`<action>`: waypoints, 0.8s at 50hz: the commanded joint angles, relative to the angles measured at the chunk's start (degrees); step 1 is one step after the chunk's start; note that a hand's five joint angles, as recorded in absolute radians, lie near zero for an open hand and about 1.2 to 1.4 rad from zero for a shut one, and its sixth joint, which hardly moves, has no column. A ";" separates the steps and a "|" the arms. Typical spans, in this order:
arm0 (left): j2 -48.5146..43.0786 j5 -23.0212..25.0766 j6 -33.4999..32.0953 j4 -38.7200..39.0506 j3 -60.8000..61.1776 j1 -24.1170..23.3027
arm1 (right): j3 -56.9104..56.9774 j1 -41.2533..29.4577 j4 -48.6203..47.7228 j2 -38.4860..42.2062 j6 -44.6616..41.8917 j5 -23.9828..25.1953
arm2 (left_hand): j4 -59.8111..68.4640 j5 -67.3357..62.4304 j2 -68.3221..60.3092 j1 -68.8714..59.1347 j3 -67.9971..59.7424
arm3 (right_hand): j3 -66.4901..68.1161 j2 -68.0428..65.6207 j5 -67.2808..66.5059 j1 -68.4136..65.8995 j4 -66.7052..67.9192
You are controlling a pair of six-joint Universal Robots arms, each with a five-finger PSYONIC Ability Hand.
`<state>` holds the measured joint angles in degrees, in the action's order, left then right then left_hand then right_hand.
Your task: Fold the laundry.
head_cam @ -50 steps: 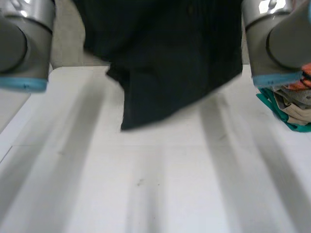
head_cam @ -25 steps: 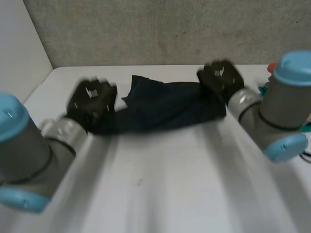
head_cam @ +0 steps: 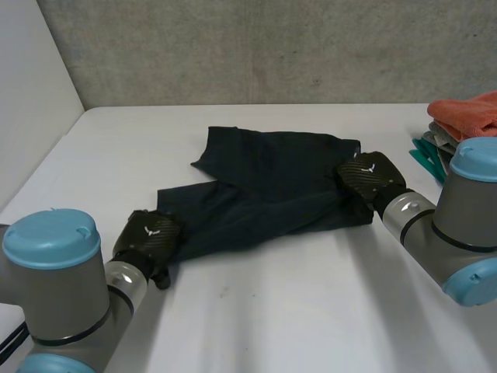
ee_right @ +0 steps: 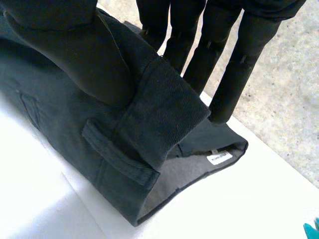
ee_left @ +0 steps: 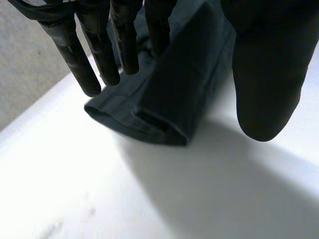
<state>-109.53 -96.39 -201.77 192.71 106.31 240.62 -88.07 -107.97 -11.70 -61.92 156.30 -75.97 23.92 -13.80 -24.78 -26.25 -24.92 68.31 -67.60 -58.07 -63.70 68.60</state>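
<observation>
Head view: left hand (head_cam: 147, 237) open at trousers (head_cam: 272, 183) hem (ee_left: 159, 129), right hand (head_cam: 369, 177) fingers (ee_right: 224, 74) pinching waistband (ee_right: 149, 114).

A white table (head_cam: 256, 326) stands against a rough grey concrete wall (head_cam: 272, 47); a plain white panel (head_cam: 31, 101) borders its left side.
</observation>
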 commanded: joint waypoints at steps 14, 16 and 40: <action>-9.74 -0.03 3.57 1.26 -7.43 3.19 | -0.61 -0.05 0.71 -1.19 1.55 -0.23 | 53.30 -53.43 -52.44 -50.98 -52.30 | 11.69 -12.40 -11.93 -16.30 11.40; -8.87 0.76 3.75 1.00 -7.26 3.28 | -0.61 0.04 1.06 -1.54 1.56 -0.14 | 56.08 -56.20 -55.22 -53.75 -55.08 | 11.69 -12.40 -11.93 -16.30 11.40; 15.67 3.23 -10.76 -33.30 0.84 0.21 | -9.76 2.24 38.78 -14.82 -32.48 -0.14 | 56.08 -56.20 -55.22 -53.75 -55.08 | 11.69 -12.40 -11.93 -16.30 11.40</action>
<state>-91.68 -91.01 -213.18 158.69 110.06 242.40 -98.38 -105.15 29.80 -77.26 119.77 -76.05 68.63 -55.57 -68.57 -65.63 -68.15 68.33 -67.87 -58.07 -63.70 68.62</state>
